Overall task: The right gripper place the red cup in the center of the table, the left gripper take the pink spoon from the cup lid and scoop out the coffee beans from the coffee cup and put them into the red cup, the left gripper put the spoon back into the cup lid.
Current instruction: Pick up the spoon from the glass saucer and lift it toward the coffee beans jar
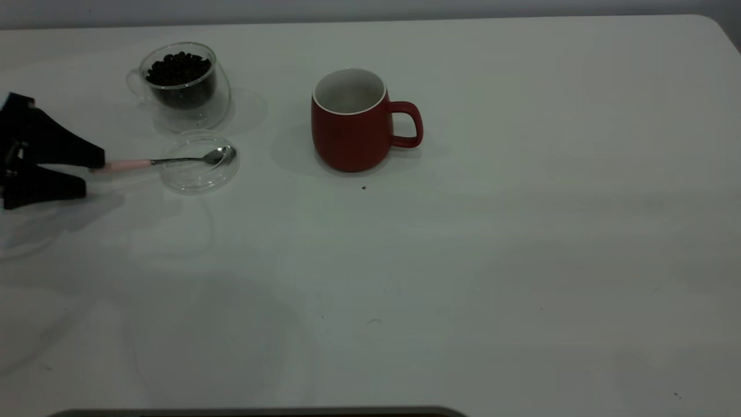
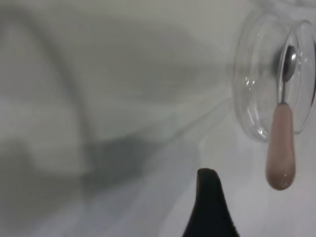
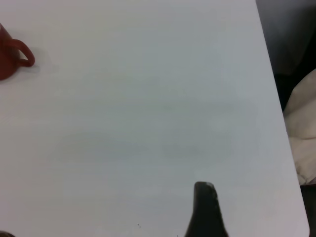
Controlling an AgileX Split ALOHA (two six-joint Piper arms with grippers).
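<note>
Left gripper (image 1: 87, 172) is at the table's left edge, jaws spread wide, one finger on each side of the tip of the spoon's pink handle; nothing is clamped yet. Spoon (image 1: 173, 160) lies with its metal bowl resting in the lid (image 1: 197, 179) and its handle projecting over the lid rim toward the gripper. Coffee cup (image 1: 182, 87) stands just behind the lid, full of beans (image 1: 178, 68). Red cup (image 1: 351, 121) stands upright near the table (image 1: 492, 260) centre, interior empty, handle facing away from the coffee cup.

Right gripper is off to the side over bare table, well clear of the red cup; its fingers are open.

Status: cup placement appears complete. Remaining: grasp spoon, scoop beans, transfer, return spoon.
</note>
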